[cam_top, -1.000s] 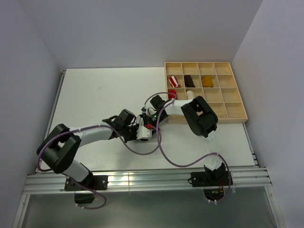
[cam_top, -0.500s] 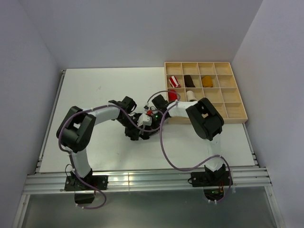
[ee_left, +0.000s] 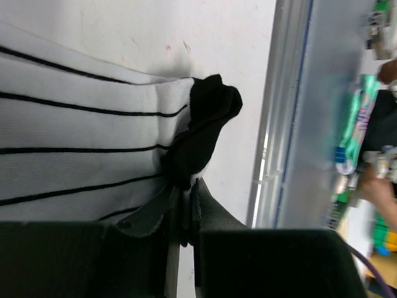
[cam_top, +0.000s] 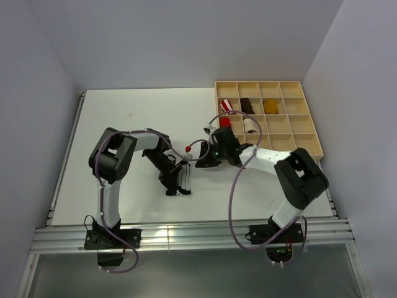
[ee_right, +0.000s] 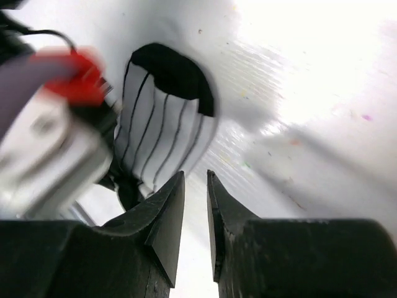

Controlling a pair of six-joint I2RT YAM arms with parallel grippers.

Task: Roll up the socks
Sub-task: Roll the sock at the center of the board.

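Note:
The white sock with thin black stripes [cam_top: 182,179] lies on the table in the middle. In the left wrist view it [ee_left: 80,143] fills the left side, its black toe [ee_left: 208,121] bunched up. My left gripper [ee_left: 185,183] is shut on that black toe; from above it [cam_top: 173,186] sits at the sock's near end. My right gripper [ee_right: 195,177] is slightly open and empty, a short way from the sock [ee_right: 164,133]; from above it [cam_top: 202,162] is to the sock's right. A small cream bundle [cam_top: 250,126] lies in a tray compartment.
A wooden compartment tray [cam_top: 307,133] stands at the back right. It holds a red-and-white bundle [cam_top: 228,105], a red one [cam_top: 225,122], a dark brown one [cam_top: 247,105] and a mustard one [cam_top: 270,105]. Purple cables loop over the table's middle.
My left arm has folded up and drawn the striped sock toward the near edge. My right gripper has pulled away from the sock, its elbow swinging out to the right.

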